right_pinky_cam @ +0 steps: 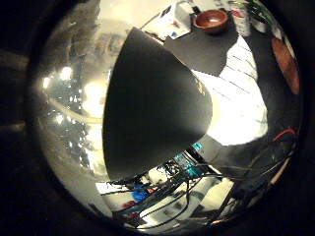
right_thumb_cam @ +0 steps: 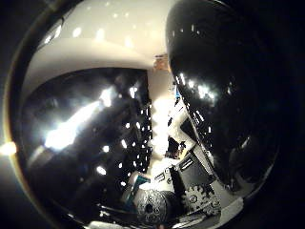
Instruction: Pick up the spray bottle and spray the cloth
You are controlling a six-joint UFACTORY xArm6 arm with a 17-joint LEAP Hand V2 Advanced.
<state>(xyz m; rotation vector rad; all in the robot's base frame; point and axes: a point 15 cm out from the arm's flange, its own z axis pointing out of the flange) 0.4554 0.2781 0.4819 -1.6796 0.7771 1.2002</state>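
Spray bottle (right_pinky_cam: 152,103) is right up against the palm, filling most of the view. Hand (right_thumb_cam: 190,195) barely shows, so can't tell if it's gripping.

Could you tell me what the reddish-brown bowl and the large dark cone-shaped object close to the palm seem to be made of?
The bowl looks like wood or glazed clay: warm brown, soft sheen. The dark cone-shaped object looks like matte black plastic, uniform and barely reflective; I cannot be sure.

A large dark cone-shaped body (right_pinky_cam: 152,103) close to the palm is showing a matt, smooth finish. Beyond the cone, a brown bowl (right_pinky_cam: 211,20) is looking glazed. A black rounded surface (right_thumb_cam: 224,95) is appearing glossy, reflecting lights. The hand (right_thumb_cam: 195,195) is showing toothed, hard-looking parts.
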